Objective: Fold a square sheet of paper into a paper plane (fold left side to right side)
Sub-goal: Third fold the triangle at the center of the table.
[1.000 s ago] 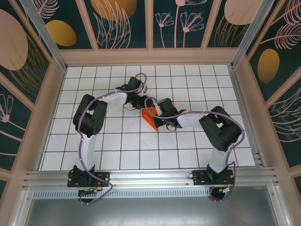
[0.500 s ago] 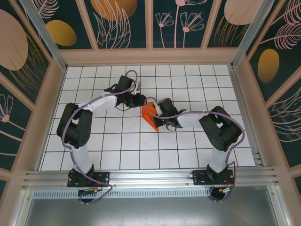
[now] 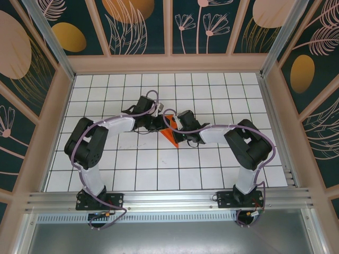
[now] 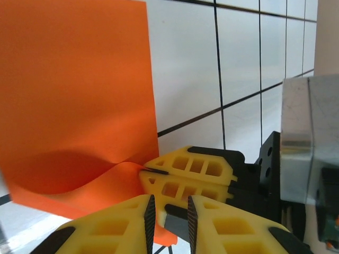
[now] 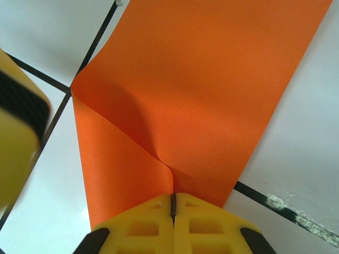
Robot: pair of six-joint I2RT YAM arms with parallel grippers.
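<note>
Jaws clamped, right gripper (image 5: pixel 172 203) — orange paper (image 5: pixel 212 79) pinched

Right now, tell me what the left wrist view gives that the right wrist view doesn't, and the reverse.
Left wrist view: the left fingers stand slightly apart below the orange paper, whose near edge ripples. The right fingers are seen from outside, with a grey housing behind them.
Right wrist view: a fold line runs from the shut right fingers up-left to the paper's edge.
Both: the right fingers pinching the orange paper over the white grid table.
</note>
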